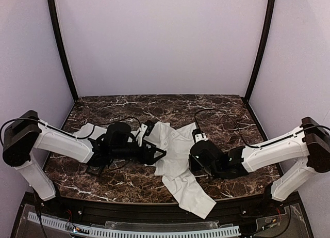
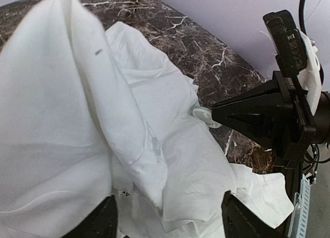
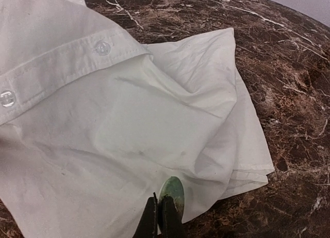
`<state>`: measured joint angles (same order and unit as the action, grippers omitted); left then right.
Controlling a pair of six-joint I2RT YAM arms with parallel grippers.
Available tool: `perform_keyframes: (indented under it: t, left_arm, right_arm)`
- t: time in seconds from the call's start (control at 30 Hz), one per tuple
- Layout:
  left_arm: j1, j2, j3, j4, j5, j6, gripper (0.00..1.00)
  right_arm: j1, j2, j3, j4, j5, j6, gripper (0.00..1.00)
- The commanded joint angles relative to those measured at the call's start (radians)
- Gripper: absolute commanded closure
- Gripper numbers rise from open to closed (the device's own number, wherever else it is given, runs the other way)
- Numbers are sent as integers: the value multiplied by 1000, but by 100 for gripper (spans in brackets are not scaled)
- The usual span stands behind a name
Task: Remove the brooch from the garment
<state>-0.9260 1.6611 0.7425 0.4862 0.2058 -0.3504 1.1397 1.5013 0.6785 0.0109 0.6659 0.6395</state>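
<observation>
A crumpled white shirt, the garment (image 1: 174, 155), lies mid-table between the two arms. In the right wrist view a small round greenish, pale-rimmed brooch (image 3: 173, 191) stands on edge against the cloth, and my right gripper (image 3: 159, 213) is shut on its lower part. From the left wrist view the same brooch (image 2: 201, 114) shows as a pale disc at the tip of the right gripper (image 2: 215, 112). My left gripper (image 2: 170, 222) is open, its two dark fingers (image 2: 103, 221) wide apart over bunched fabric and gripping nothing.
The shirt's button placket (image 3: 102, 47) runs along the upper left of the right wrist view. One sleeve (image 1: 198, 201) reaches the table's front edge. A small black tray (image 1: 96, 170) lies under the left arm, with a cable (image 1: 216, 114) behind the right arm.
</observation>
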Motion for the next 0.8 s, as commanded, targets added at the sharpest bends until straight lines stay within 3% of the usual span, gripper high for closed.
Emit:
perform_keyframes:
  t: [0.0,0.13,0.33,0.77]
  left_arm:
    - [-5,-139,-30,-50,-79,81,16]
    - [-9,-232,-35,-114,-116,156,7]
    - [-26,-257,5,-154,-82,257,5]
    - [-72,39,185,-87,90,279,9]
  right_arm:
    - [-27,-107,-50,142,-71,-113,100]
    - [-68,-173,-75,200,-167,-180,100]
    - [-99,-217,-94,208,-209,-221,100]
    - [-157,-250,-177,299,-366,-277,100]
